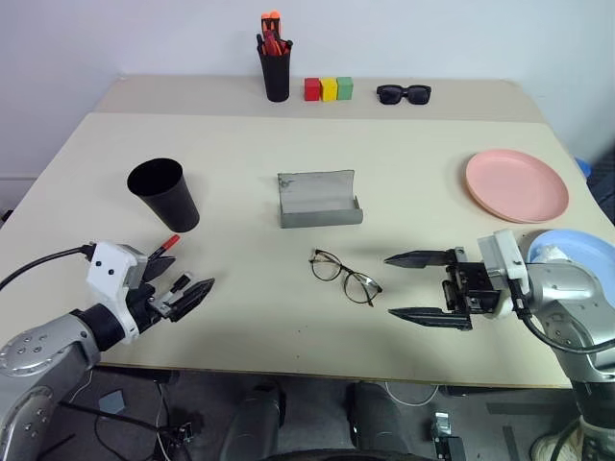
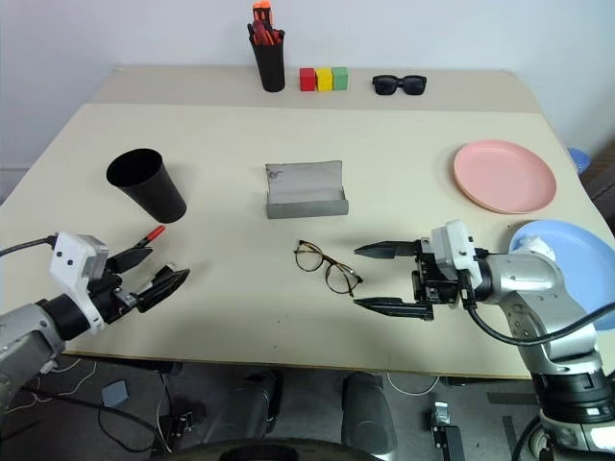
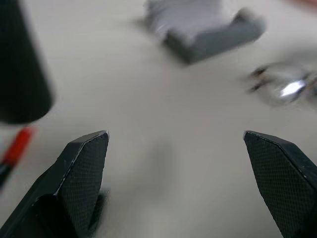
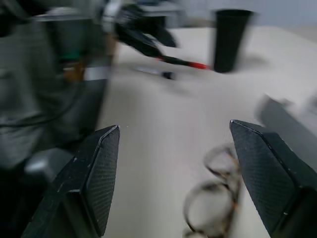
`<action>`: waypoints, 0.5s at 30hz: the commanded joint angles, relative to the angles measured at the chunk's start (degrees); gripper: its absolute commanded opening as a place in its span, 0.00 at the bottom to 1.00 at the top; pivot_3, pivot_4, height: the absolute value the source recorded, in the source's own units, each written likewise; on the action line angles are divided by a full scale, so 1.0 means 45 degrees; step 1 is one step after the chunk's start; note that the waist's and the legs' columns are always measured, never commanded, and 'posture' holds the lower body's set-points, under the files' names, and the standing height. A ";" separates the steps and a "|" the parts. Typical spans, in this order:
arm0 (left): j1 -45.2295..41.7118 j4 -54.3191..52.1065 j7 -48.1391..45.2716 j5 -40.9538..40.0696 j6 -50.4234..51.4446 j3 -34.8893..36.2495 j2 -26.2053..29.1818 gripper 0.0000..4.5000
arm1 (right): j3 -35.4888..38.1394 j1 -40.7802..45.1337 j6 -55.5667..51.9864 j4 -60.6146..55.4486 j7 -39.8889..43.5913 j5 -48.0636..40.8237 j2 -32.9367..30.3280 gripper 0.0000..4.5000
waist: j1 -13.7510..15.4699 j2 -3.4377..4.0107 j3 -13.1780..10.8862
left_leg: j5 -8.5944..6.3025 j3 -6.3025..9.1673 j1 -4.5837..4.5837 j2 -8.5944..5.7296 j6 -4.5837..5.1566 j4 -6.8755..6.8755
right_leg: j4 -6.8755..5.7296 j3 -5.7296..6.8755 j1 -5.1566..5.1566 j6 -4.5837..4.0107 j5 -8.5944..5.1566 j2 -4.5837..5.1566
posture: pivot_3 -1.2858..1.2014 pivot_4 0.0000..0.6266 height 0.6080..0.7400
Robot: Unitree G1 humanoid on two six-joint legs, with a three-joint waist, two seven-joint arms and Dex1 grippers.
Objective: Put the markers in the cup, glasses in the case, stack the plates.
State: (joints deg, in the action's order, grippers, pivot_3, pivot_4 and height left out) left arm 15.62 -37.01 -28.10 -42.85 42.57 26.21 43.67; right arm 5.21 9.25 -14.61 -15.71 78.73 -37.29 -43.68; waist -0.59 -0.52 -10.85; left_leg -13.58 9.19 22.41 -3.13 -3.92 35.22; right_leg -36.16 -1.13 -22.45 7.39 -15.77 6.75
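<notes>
Left gripper [image 1: 183,288]: fingers apart, empty, beside what looks like a marker [image 1: 165,245], table's [image 1: 240,173] left edge.
Right gripper [image 1: 415,286]: fingers apart, empty, beside glasses [image 1: 345,277], front edge.

The desk [image 1: 240,163] is pale beige. The cup [image 1: 164,193] is plain black; the marker [image 1: 164,246] beside it is black with a red cap. The case [image 1: 319,200] is grey, and the glasses [image 1: 345,276] have a thin dark frame. 1 plate [image 1: 516,184] is salmon pink, the other plate [image 1: 577,245] light blue. 3 blocks [image 1: 329,89] are red, yellow and green. The sunglasses [image 1: 404,93] and pen holder [image 1: 276,75] are black, its pens [image 1: 272,29] orange-red. Both tools, left [image 1: 181,289] and right [image 1: 420,285], have black fingers with a fine textured pattern.
</notes>
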 commanded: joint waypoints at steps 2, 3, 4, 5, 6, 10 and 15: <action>-0.0039 0.0028 -0.0145 0.0156 0.1204 0.0593 0.1269 1.00 | -0.0533 0.0877 0.0321 0.0619 0.0438 0.0174 0.0287 0.80 | 0.0010 -0.0009 -0.0003 | 0.0000 0.0000 0.0002 -0.0002 0.0000 0.0001 | 0.0002 0.0000 -0.0001 -0.0002 -0.0001 0.0001 | 0.52 0.24 1.00; 0.0010 0.0148 -0.0542 0.0346 0.1398 0.0449 0.1849 1.00 | -0.0612 0.1004 0.0387 0.0770 0.0437 0.0253 0.0350 0.80 | 0.0006 -0.0029 -0.0015 | 0.0000 0.0001 0.0002 -0.0002 0.0000 -0.0002 | -0.0001 0.0000 -0.0005 -0.0001 0.0000 0.0001 | 0.52 0.24 1.00; 0.0029 0.0210 -0.0794 0.0442 0.1542 0.0345 0.2240 1.00 | -0.0639 0.1077 0.0432 0.0877 0.0457 0.0296 0.0386 0.80 | 0.0000 -0.0028 -0.0017 | 0.0001 0.0004 0.0003 0.0003 -0.0001 -0.0005 | -0.0007 0.0002 -0.0015 -0.0005 -0.0001 -0.0007 | 0.52 0.24 1.00; -0.0052 0.0364 -0.0956 0.0373 0.1604 0.0363 0.2382 1.00 | -0.0675 0.1125 0.0501 0.0977 0.0496 0.0356 0.0409 0.80 | -0.0005 -0.0014 -0.0020 | 0.0001 0.0004 0.0005 0.0005 -0.0001 -0.0007 | -0.0008 0.0001 -0.0020 -0.0006 -0.0001 -0.0010 | 0.52 0.24 1.00; -0.0163 0.0654 -0.0979 0.0480 0.1738 0.0299 0.2574 1.00 | -0.0728 0.1176 0.0603 0.1072 0.0522 0.0437 0.0464 0.80 | -0.0009 -0.0013 -0.0019 | 0.0001 -0.0002 0.0004 0.0003 -0.0002 -0.0009 | -0.0006 -0.0004 -0.0020 -0.0006 -0.0001 -0.0008 | 0.52 0.24 1.00; -0.0687 0.1428 -0.0831 0.0582 0.2582 0.0131 0.2785 1.00 | -0.0930 0.1397 0.0789 0.1221 0.0390 0.0662 0.0706 0.80 | -0.0039 -0.0016 -0.0023 | 0.0001 -0.0006 0.0005 0.0004 -0.0002 -0.0019 | -0.0004 -0.0008 -0.0028 0.0000 0.0002 -0.0007 | 0.52 0.24 1.00; -0.1635 0.2270 -0.0154 0.0801 0.4184 -0.0565 0.2753 1.00 | -0.1141 0.1481 0.0913 0.1084 0.0174 0.0939 0.0895 0.80 | -0.0042 -0.0015 -0.0023 | 0.0002 -0.0002 0.0003 0.0005 -0.0005 -0.0016 | -0.0021 -0.0008 -0.0035 0.0026 0.0017 -0.0009 | 0.52 0.24 1.00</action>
State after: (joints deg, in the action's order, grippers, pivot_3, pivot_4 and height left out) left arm 9.01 -26.62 -29.50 -39.41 59.18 23.94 55.55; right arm -0.25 15.51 -11.52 -9.68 79.60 -33.23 -39.78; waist -0.78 -0.59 -10.95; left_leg -13.57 9.18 22.44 -3.11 -3.95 35.15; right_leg -36.25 -1.17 -22.61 7.51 -15.69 6.71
